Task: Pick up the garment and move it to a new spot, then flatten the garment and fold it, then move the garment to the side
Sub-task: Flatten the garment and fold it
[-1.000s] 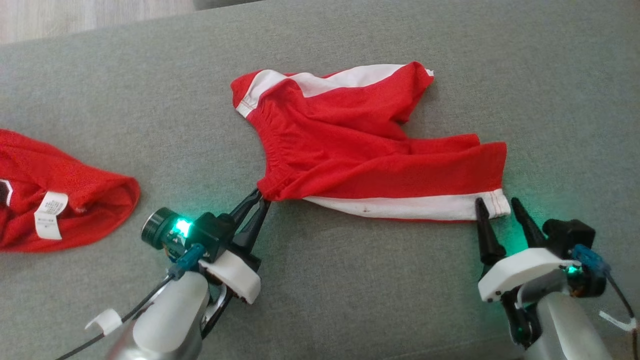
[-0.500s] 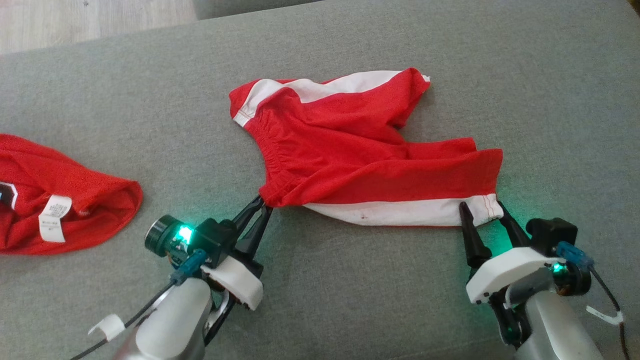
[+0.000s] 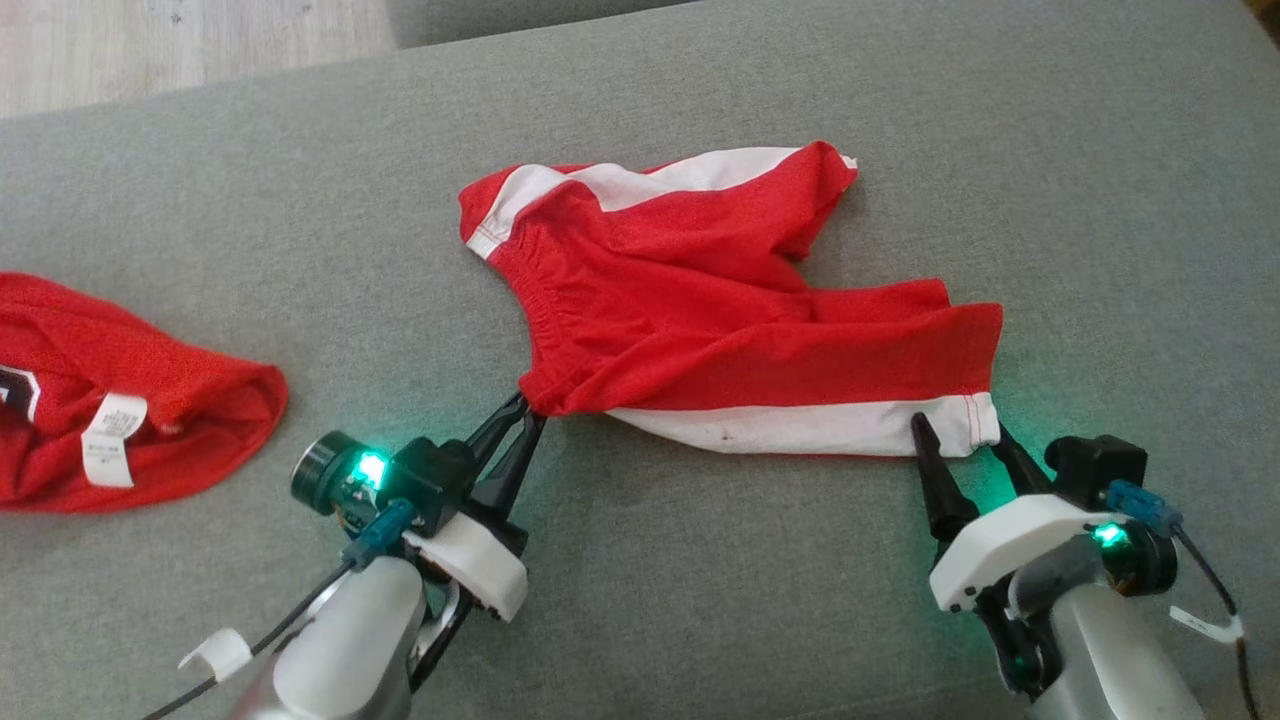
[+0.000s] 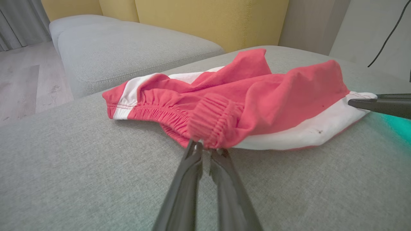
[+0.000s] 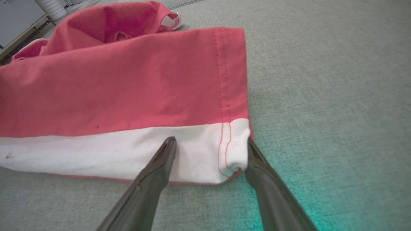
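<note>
The red shorts point(image 3: 700, 320) lie on the grey cushion point(image 3: 700, 600). The left end effector point(image 3: 530, 408) pinches the waistband point(image 4: 208, 125). The right end effector point(image 3: 957, 432) gapes wide around the hem corner point(image 5: 231, 150): close it snugly, then pull flat.

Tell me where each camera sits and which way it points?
Head view: on the head, looking down at the red shorts on the grey cushion; both forearms, left hand and right hand show.
Left wrist view: behind the left hand, facing along its shut fingers pinching the waistband.
Right wrist view: behind the right hand, open fingers straddling the white hem corner.
Both wrist views share the white stripe.
</note>
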